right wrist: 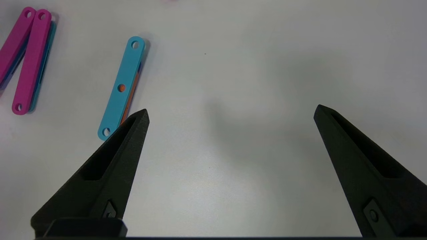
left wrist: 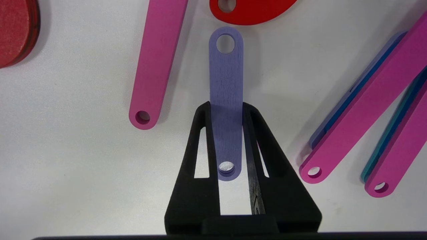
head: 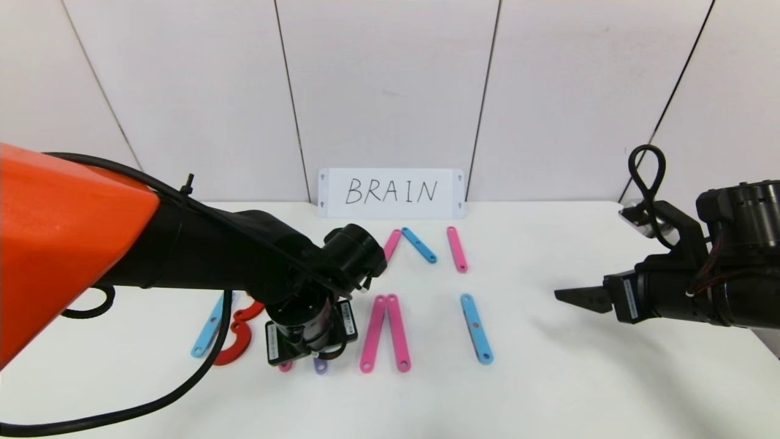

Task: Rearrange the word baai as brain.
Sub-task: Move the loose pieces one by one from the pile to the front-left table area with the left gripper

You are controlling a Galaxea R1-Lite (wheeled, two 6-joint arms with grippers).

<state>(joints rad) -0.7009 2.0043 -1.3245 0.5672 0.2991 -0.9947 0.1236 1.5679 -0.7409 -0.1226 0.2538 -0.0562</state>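
Jaws of my left gripper (left wrist: 227,108) clamp the short purple bar (left wrist: 226,86) by its long edges, flat on the worktop (left wrist: 66,140) beside a pink bar (left wrist: 156,63). Judged light, rigid, slick. Right gripper (right wrist: 230,115) parked, jaws wide.

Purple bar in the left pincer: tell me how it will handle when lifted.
The purple bar looks flat and straight, so probably stiff. Small and thin, likely light. The left pincer grips its narrow edges, so it may pivot or slip.

Purple bar (head: 320,366) mostly behind left arm
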